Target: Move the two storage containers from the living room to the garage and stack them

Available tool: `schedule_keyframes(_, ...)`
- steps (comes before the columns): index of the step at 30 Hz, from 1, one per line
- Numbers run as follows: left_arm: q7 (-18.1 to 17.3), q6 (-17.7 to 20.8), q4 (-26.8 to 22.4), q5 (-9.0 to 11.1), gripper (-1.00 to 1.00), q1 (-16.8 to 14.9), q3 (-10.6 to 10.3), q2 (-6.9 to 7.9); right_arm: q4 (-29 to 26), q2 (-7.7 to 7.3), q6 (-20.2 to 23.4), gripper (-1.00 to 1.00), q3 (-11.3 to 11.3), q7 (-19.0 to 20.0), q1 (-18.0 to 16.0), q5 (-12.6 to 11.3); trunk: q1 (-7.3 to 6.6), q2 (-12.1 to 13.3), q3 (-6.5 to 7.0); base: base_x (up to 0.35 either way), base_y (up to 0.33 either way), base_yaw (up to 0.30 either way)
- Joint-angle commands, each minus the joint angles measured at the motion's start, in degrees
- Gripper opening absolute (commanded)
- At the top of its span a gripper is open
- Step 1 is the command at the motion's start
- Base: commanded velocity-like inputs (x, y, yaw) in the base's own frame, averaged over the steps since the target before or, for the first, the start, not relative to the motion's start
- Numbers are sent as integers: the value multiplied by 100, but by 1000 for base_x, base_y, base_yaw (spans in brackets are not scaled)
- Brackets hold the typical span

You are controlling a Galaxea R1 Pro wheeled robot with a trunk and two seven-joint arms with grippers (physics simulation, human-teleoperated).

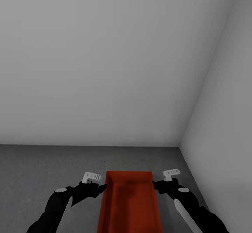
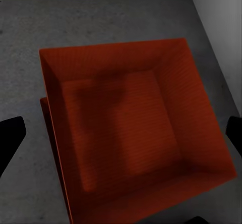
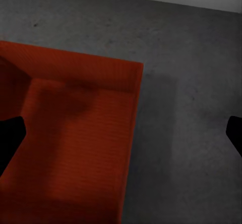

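An orange-red storage container [image 1: 130, 205] sits at the bottom centre of the head view, its open top facing up and its ribbed bottom showing. It rests on the dark grey mottled floor [image 1: 52, 166] of the garage, which fills the lower band of that frame. Above the floor rises a plain white wall [image 1: 105, 61], and a second white wall [image 1: 224, 121] meets it in a corner at the right of the frame.

In the left wrist view a thin strip of a second orange-red container [image 2: 44, 104] peeks out from under the top container [image 2: 136, 133], along its left edge, so the two are stacked with a slight offset.

The left end effector [image 1: 103, 187] is at the lower left of the head view, its dark tip just beside the container's left wall. The right end effector [image 1: 154, 184] mirrors it at the lower right, just beside the right wall. In each wrist view the two dark fingers [image 2: 10, 138] [image 3: 10, 138] stand at opposite edges of the frame, wide apart and closed on nothing. The right wrist view shows the container's corner [image 3: 75, 133] at the left of the frame, with bare floor [image 3: 191, 133] to its right.
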Motion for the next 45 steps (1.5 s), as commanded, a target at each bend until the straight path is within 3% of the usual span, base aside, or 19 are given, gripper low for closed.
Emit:
schedule_keyframes(1, -36, 26, -6, -34, 100, -3, 7, -3, -4, -7, 5, 100, 18, -61, -6, -58, -22, 38, 13, 0, 0, 0)
schedule_keyframes(36, -36, 26, 3, -24, 100, -4, 34, 6, 155, -7, -43, 100, 9, -67, -8, -28, -791, 1441, 641, 0, 0, 0)
schedule_keyframes(43, -37, 22, 147, 53, 100, -4, 42, 28, 811, -5, -73, 100, 9, -91, -8, -31, -945, 1722, 767, 0, 0, 0)
schedule_keyframes(45, -22, -12, 547, 81, 100, -2, 54, 46, 1216, -3, -81, 100, 14, -104, -6, -28, -989, 1802, 802, 0, 0, 0)
